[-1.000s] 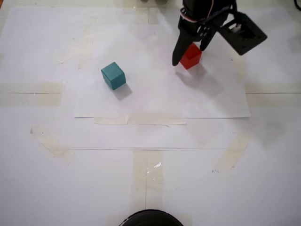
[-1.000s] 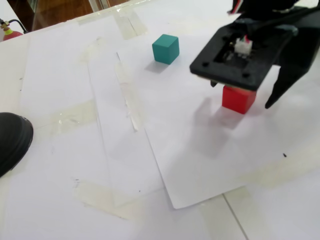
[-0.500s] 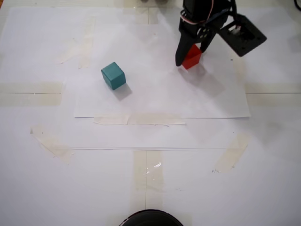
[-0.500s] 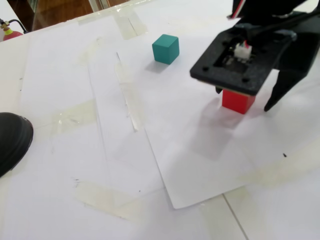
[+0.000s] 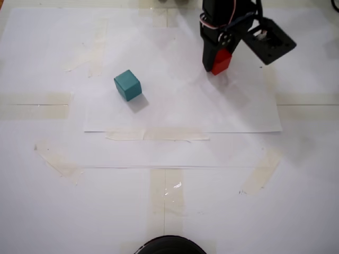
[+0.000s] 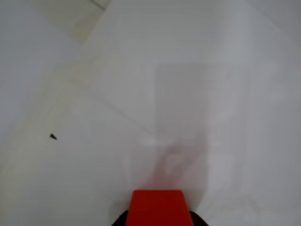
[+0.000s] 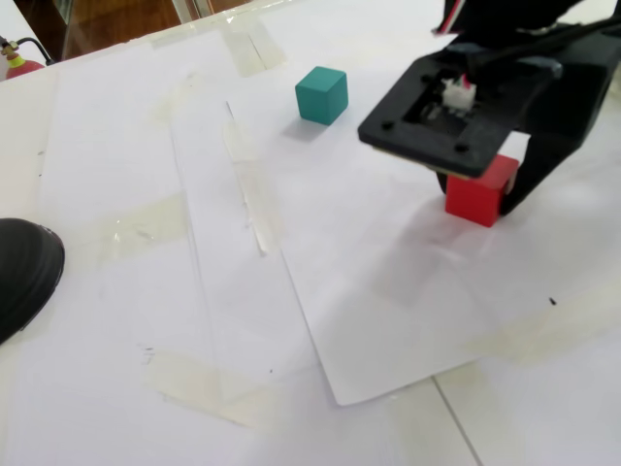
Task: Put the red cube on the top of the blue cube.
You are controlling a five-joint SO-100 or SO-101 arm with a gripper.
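Observation:
The red cube [image 5: 222, 63] sits between the fingers of my gripper [image 5: 216, 66] at the back right of the paper in a fixed view, and the gripper is shut on it. In another fixed view the red cube [image 7: 480, 190] shows under the black camera mount, in the gripper [image 7: 487, 202], still on the paper. At the bottom edge of the wrist view the red cube [image 6: 157, 208] has white paper beyond it. The blue cube [image 5: 127, 85] is teal and stands alone on the paper, well to the left of the gripper; the blue cube [image 7: 321, 94] is also upright in the other fixed view.
White paper sheets [image 5: 180, 114] are held down by tape strips [image 5: 157, 135]. A black round object [image 5: 168, 245] sits at the near table edge, and this black object [image 7: 21, 272] shows at the left in the other fixed view. A small black speck [image 6: 53, 137] marks the paper.
The fingers went from straddling the red cube with a gap to shut on it. The cube shifted slightly with the gripper. The blue cube has not moved.

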